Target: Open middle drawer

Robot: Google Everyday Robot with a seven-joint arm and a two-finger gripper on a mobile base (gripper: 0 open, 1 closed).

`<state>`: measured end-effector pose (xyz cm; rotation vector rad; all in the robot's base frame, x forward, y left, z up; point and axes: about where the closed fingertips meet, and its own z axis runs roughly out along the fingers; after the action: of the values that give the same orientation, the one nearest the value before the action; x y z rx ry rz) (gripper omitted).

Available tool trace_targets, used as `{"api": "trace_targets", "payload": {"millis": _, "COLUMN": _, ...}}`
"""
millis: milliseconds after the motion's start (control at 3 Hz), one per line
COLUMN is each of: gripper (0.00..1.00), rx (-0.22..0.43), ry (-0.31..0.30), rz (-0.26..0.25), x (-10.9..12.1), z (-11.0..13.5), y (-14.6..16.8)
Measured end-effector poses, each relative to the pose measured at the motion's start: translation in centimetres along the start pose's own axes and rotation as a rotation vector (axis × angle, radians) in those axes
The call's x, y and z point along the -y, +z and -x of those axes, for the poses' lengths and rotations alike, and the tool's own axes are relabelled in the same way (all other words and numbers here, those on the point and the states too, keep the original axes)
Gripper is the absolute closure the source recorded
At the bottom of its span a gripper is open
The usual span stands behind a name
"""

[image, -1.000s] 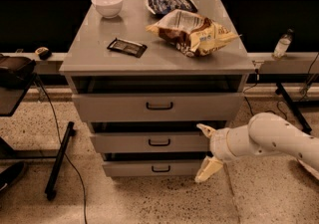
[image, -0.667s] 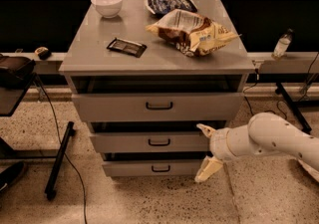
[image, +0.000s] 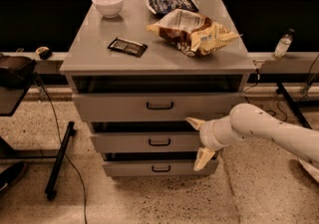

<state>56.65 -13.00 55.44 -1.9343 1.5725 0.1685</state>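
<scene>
The middle drawer (image: 124, 143) is a grey flat front with a small black loop handle (image: 159, 142), set between a taller top drawer (image: 114, 107) and a shorter bottom drawer (image: 129, 169). My gripper (image: 199, 141) is on a white arm coming in from the right. It is open, with its pale fingers spread vertically in front of the middle drawer's right end. One fingertip (image: 193, 122) is near the drawer's top edge and the other is over the bottom drawer's top edge. It holds nothing and sits right of the handle.
The cabinet top (image: 99, 54) carries a white bowl (image: 108, 3), a dark flat packet (image: 127, 46), a chip bag (image: 192, 31) and a blue bag (image: 169, 2). A black stand leg (image: 60, 161) is on the floor at left. A bottle (image: 282, 45) is on a ledge at right.
My gripper has shifted a little left and down, closer to the middle drawer's front. The drawers and the items on top have not moved.
</scene>
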Motion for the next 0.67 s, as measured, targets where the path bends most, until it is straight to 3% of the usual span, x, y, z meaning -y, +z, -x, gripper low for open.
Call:
{"api": "trace_targets", "payload": {"millis": 333, "gripper": 0.0, "rx": -0.043, "ry": -0.056, "rz": 0.032, "x": 0.3, "z": -2.6, "y": 2.2}}
{"api": "trace_targets", "payload": {"millis": 667, "gripper": 0.0, "rx": -0.124, "ry": -0.03, "rz": 0.07, "x": -0.2, "z": -9.5, "y": 4.5}}
